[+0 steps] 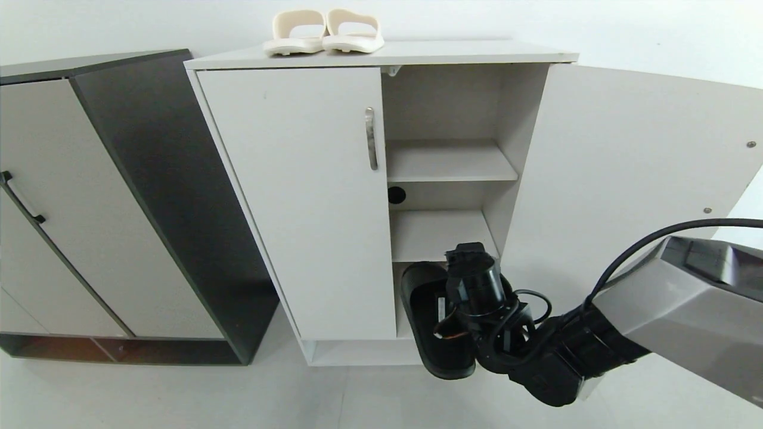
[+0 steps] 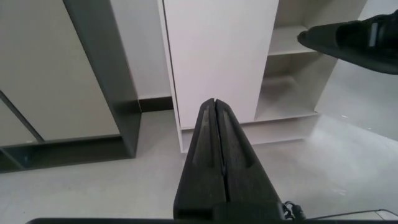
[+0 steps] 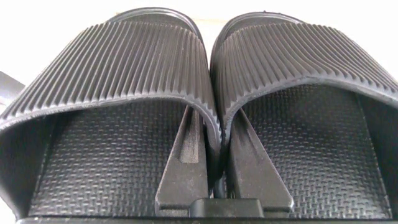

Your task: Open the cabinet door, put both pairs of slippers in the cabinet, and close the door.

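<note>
The white cabinet [image 1: 381, 55] has its right door [image 1: 626, 173] swung wide open and its left door [image 1: 304, 202] closed. A beige pair of slippers [image 1: 325, 31] lies on the cabinet's top. My right gripper [image 1: 447, 304] is at the mouth of the bottom compartment, shut on the black pair of slippers [image 1: 426, 322]. In the right wrist view its fingers [image 3: 183, 162] pinch the inner walls of the two black slippers [image 3: 124, 74] together. My left gripper [image 2: 214, 102] is shut with nothing in it, low over the floor and pointing at the cabinet's base.
Two bare shelves [image 1: 447, 161] sit above the bottom compartment. A dark grey cabinet [image 1: 155, 179] with a closed door stands close on the left. The open white door walls off the right side. Pale floor [image 1: 298, 399] lies in front.
</note>
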